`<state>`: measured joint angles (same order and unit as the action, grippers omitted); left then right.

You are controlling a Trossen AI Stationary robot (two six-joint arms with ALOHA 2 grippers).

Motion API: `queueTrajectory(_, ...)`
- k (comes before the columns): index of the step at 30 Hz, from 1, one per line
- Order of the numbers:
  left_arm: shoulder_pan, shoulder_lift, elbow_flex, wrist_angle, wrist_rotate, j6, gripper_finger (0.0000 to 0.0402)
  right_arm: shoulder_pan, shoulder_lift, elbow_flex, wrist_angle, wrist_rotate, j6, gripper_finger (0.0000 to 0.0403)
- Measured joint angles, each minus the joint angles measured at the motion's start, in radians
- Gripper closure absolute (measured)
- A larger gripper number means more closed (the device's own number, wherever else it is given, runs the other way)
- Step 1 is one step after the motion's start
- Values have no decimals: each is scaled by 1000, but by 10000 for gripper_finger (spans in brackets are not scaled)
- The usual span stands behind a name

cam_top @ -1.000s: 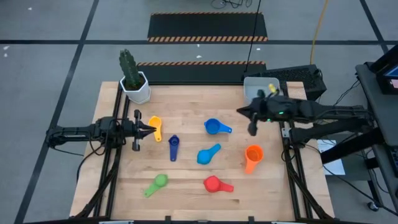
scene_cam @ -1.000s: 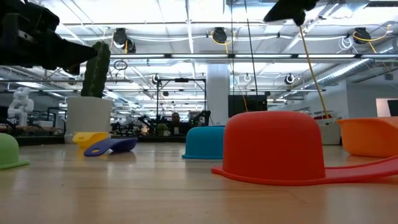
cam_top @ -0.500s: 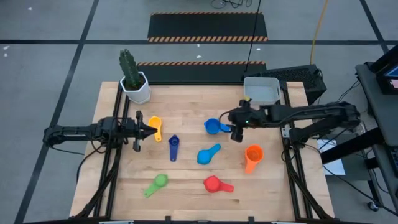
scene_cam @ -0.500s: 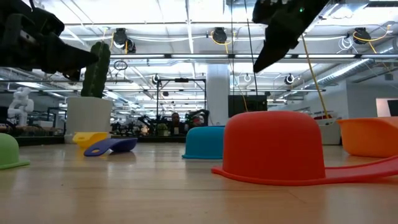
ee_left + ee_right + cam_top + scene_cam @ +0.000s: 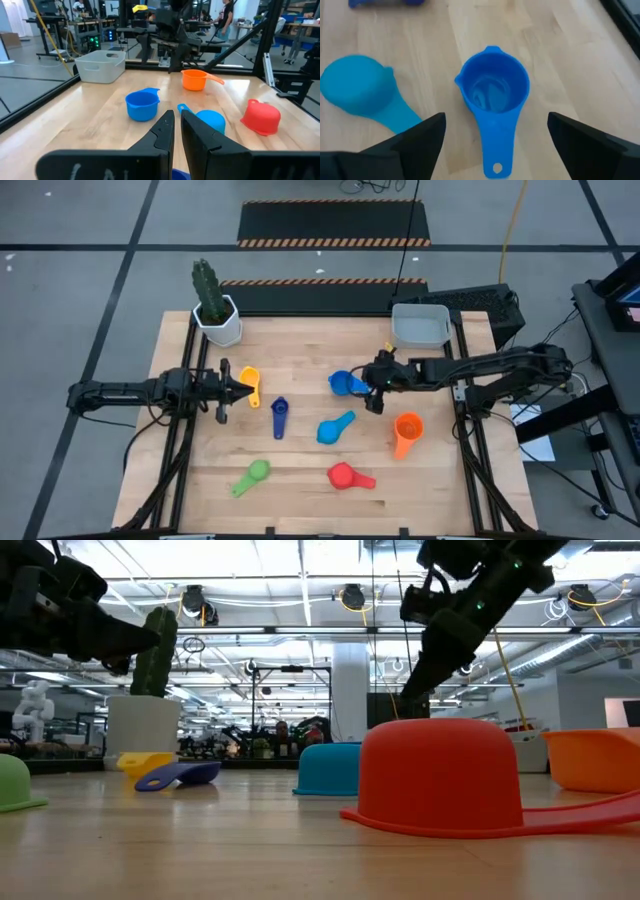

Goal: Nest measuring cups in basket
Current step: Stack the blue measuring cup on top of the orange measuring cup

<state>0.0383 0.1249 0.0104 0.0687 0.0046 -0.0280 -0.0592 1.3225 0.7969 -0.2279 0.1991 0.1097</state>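
The right gripper [image 5: 375,388] is hovering just above the handle of the upright blue plastic measuring cup [image 5: 344,385] near the middle of the light wooden desk [image 5: 300,345], and its jaws are standing spread wide on both sides of the handle, holding nothing. The long axis of this cup is running across the desk, with the handle pointing toward the right edge. Beside it, the light blue plastic scoop [image 5: 333,427] is lying upside down with its handle slanting toward the far right corner. The orange plastic cup [image 5: 406,430] is standing open side up, its handle pointing to the near edge. The red plastic cup [image 5: 346,476] is lying upside down near the near edge.

The small light grey plastic basket [image 5: 420,326] is sitting at the far right corner. The left gripper [image 5: 237,390] is waiting near the left edge, its jaws pressed almost together and empty, just beside the yellow plastic scoop [image 5: 250,385].

Behind the desk, a large workshop with bright ceiling lights and racks is showing. In the low view, the red cup is hiding a part of the desk behind it.
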Motion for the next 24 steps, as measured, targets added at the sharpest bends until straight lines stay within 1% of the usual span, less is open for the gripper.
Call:
queueTrajectory(5, 0, 0, 0, 9, -13, -2, 364, -21, 23, -46, 37, -37, 10, 55)
queueTrajectory(9, 0, 0, 0, 17, -13, -2, 364, -45, 72, -57, 63, -74, 8, 55)
queueTrajectory(12, 0, 0, 0, 21, -13, -2, 364, -56, 108, -57, 96, -76, 0, 55)
queueTrajectory(18, 0, 0, 0, 19, -13, -4, 364, -73, 163, -57, 88, -74, -6, 55)
queueTrajectory(22, 0, 0, 0, 17, -13, -4, 364, -72, 182, -57, 85, -78, -17, 55)
queueTrajectory(24, 0, 0, 0, 17, -13, -3, 364, -73, 181, -57, 82, -101, -17, 56)
